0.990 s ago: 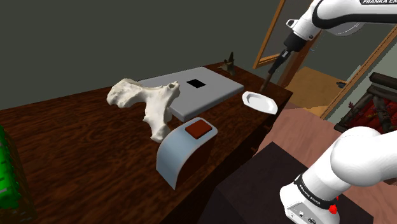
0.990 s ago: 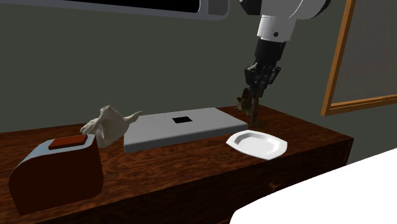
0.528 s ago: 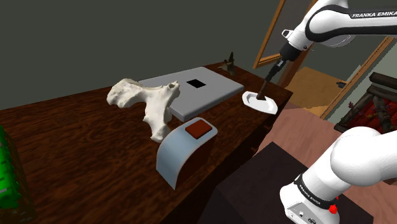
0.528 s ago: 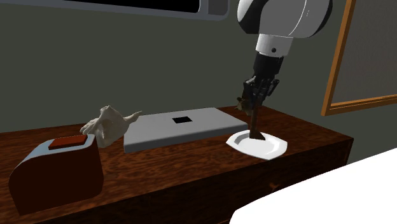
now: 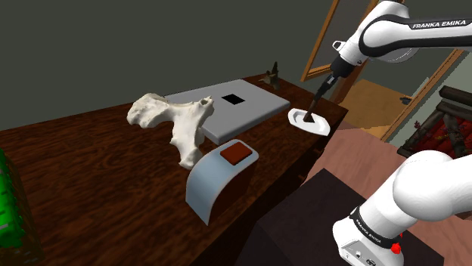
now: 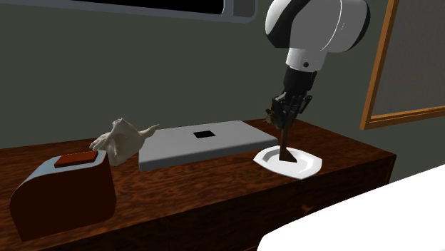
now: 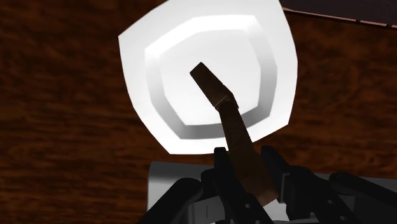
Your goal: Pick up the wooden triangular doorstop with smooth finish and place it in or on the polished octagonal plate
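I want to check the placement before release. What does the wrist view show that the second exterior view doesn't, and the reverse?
The wrist view adds a look from above. The brown doorstop is clasped in the gripper, and its tip is over the middle well of the white plate.

The second exterior view adds the side stance. The doorstop stands steeply, with its lower end down at the plate. It also shows the white bone-like piece and the red-topped block.

Both views share the doorstop, plate, gripper and dark wooden table.

A dark wooden table point(image 5: 91, 181) carries a white octagonal plate point(image 5: 321, 127) near one corner, a flat grey slab point(image 5: 246, 113) just beside it, a pale bone-like shape point(image 5: 175, 121), a curved grey block point(image 5: 208, 185) with a red pad, and a small dark figure point(image 5: 273, 73) at the far edge
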Robot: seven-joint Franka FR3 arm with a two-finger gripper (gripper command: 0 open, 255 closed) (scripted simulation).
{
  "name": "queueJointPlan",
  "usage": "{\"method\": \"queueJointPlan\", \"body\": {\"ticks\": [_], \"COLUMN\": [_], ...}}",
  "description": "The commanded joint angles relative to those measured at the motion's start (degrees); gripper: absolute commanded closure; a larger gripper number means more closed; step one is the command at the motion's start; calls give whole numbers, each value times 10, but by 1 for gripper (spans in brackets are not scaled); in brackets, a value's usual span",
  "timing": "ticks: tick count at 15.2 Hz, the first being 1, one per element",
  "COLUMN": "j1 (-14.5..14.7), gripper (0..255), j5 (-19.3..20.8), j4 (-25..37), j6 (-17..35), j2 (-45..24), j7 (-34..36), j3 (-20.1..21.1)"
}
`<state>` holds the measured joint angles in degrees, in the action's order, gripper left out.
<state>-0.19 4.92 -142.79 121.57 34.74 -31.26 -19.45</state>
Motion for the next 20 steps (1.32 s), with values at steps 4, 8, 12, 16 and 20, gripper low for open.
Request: {"method": "queueJointPlan", "body": {"ticks": [4,8,12,16,20], "j1": [0,0,-4,-4,-4], "gripper": [0,0,0,0,0], "j5": [0,0,0,0,0], "j4": [0,0,53,53,53], "j6": [0,0,-79,-79,-79], "j2": [0,0,26,26,26], "j7": [0,0,2,2,2], "j3": [0,0,9,9,9]}}
